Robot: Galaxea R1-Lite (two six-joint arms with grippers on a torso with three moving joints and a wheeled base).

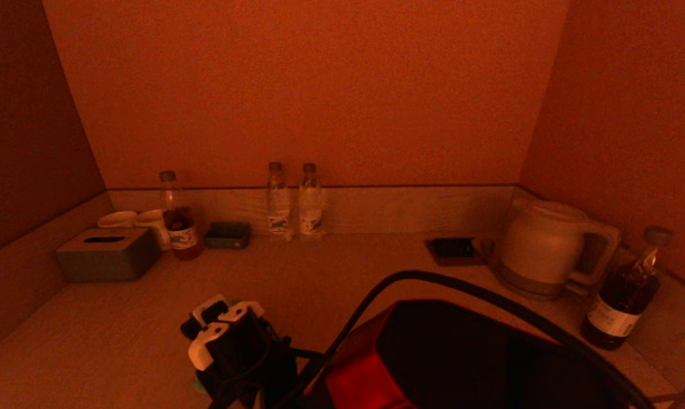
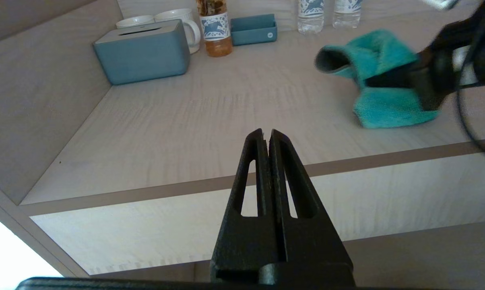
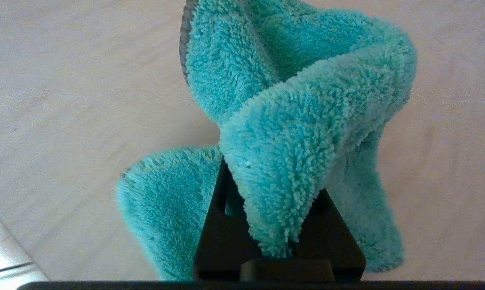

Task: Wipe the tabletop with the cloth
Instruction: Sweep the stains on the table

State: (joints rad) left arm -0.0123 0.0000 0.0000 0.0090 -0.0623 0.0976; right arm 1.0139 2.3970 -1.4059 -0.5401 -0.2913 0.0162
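Nearby, tissue box (image 2: 143, 52), mugs (image 2: 174, 18) and bottles (image 2: 215, 28) flank the cloth (image 2: 371, 76).

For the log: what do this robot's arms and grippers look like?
Left gripper: two matte black, wedge-shaped fingers, each with a long slot. Right gripper: the same black wedge fingers, partly covered by cloth. In the head view the arm hardware is black with white clips, a glossy red-and-black shell and a thick black cable.
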